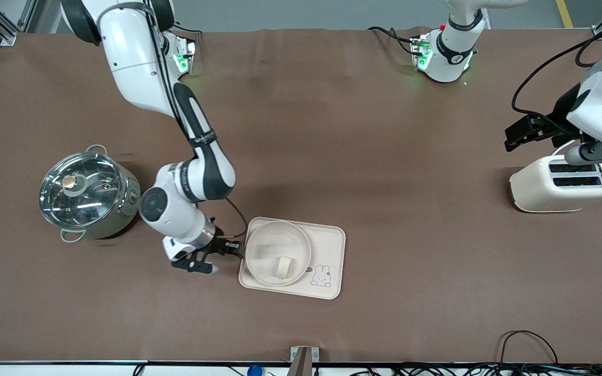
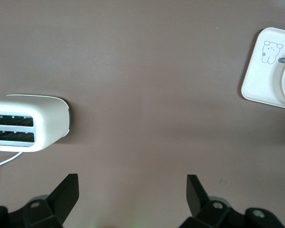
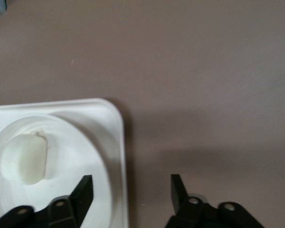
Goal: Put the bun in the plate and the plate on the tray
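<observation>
Pot (image 1: 88,194): lidded, at the right arm's end of the table, well apart from the tray; it plays no part in the task.
Right gripper (image 1: 226,250): low at the tray's edge on the pot's side, fingers (image 3: 83,190) spread apart and holding nothing; one finger stands over the plate's rim, the other over bare table, which reads as a release, judging by the set-down plate.
Plate (image 1: 259,249): sits on the tray, filling the end toward the right arm, so the bunny drawing stays uncovered.
Bun (image 1: 283,266): lies inside the plate, on the part nearer the front camera, touching nothing but the dish.
Tray (image 1: 332,250): flat on the table, carrying plate and bun; both steps of the task look done.
Toaster (image 1: 565,186): at the left arm's end, unused.
Left gripper (image 2: 133,194): waits in the air over the toaster, fingers wide apart and empty.
</observation>
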Controlling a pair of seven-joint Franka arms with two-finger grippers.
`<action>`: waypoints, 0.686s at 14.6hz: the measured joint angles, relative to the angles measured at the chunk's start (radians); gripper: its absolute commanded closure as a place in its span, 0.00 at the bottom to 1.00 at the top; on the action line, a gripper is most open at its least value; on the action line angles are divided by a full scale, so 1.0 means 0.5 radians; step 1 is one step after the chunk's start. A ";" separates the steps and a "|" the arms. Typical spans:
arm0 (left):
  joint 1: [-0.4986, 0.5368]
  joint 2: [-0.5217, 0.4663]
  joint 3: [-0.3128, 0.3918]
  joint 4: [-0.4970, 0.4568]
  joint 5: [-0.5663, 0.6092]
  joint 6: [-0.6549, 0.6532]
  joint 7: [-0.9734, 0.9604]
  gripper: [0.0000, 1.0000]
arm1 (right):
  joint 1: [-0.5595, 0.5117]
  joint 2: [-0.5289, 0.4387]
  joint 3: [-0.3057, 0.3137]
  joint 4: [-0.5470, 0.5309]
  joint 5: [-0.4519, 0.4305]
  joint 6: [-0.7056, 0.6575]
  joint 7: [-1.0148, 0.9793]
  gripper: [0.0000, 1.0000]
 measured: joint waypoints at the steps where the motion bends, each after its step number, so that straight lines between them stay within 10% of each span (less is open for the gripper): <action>1: 0.000 0.000 0.000 -0.001 0.003 0.000 0.000 0.00 | -0.005 -0.051 -0.057 0.006 -0.036 -0.068 -0.042 0.00; 10: 0.001 0.001 -0.002 -0.008 0.004 -0.002 -0.010 0.00 | -0.044 -0.666 -0.839 -0.014 -0.278 -1.176 -0.783 0.00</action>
